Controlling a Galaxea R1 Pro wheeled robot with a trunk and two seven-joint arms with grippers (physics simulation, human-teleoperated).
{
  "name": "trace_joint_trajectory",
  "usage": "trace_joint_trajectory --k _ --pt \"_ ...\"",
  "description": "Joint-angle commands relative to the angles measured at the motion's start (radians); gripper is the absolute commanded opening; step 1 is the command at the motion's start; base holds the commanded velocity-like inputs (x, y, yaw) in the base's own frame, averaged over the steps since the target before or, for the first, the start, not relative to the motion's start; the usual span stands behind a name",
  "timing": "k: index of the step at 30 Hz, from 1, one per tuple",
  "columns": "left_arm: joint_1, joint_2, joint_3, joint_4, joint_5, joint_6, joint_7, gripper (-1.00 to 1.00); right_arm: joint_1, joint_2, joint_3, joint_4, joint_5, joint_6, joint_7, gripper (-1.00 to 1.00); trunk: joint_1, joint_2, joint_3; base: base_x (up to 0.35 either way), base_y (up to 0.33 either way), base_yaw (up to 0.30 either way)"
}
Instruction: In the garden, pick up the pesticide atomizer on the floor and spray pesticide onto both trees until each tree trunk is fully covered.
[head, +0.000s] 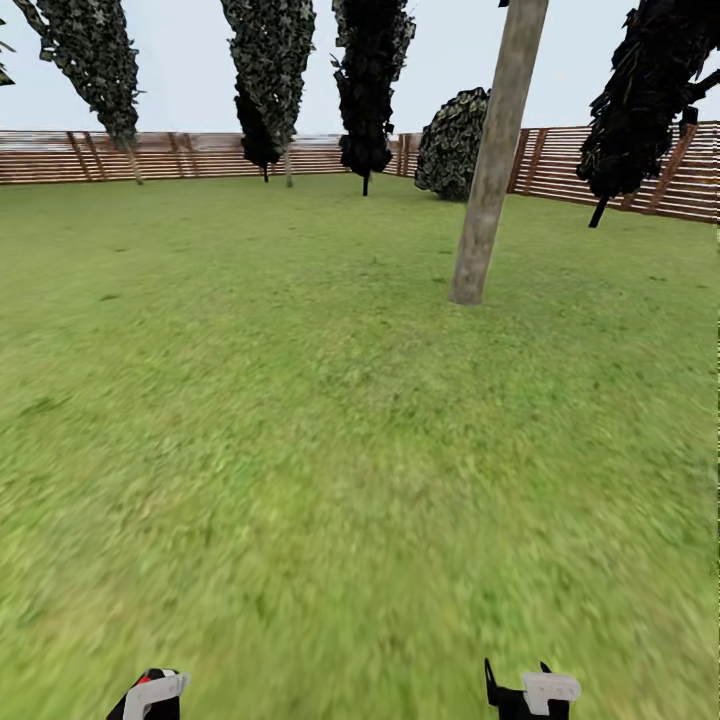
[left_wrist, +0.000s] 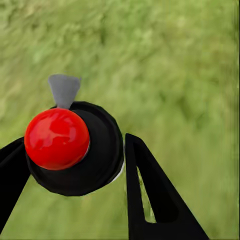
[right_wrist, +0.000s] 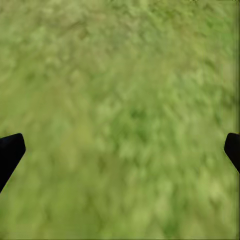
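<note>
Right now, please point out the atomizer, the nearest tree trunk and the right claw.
atomizer (left_wrist: 57, 138), left wrist view, on its red round cap.
tree trunk (head: 495, 160), head view, on the middle of the bare column.
right claw (right_wrist: 120, 150), right wrist view, midway between its two black fingertips.

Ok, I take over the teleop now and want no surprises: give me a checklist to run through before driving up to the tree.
1. Atomizer between left gripper fingers: ok.
2. Nozzle aimed at a trunk: not ok, it faces grass.
3. Right gripper open and empty: ok.
4. Grey-brown tree trunk in head view, ahead to the right: ok.
5. Lawn between robot and that trunk free of obstacles: ok.
6. Second trunk located: cannot tell.
</note>
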Motion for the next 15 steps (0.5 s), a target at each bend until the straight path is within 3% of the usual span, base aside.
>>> trace_joint_trajectory --k 1,15 --pt "0.0 0.001 -0.001 0.0 0.006 -0.003 0.0 -1.0 -0.001 -0.002 0.001 0.001 0.003 -0.002 -0.003 1.0 0.0 0.0 -0.001 0.308 -0.103 -0.074" --pt "0.0 0.002 -0.001 0.0 0.006 -0.003 0.0 -1.0 -0.001 -0.004 0.001 0.0 0.002 -0.001 -0.002 1.0 0.0 0.0 -0.001 0.31 -0.097 -0.01"
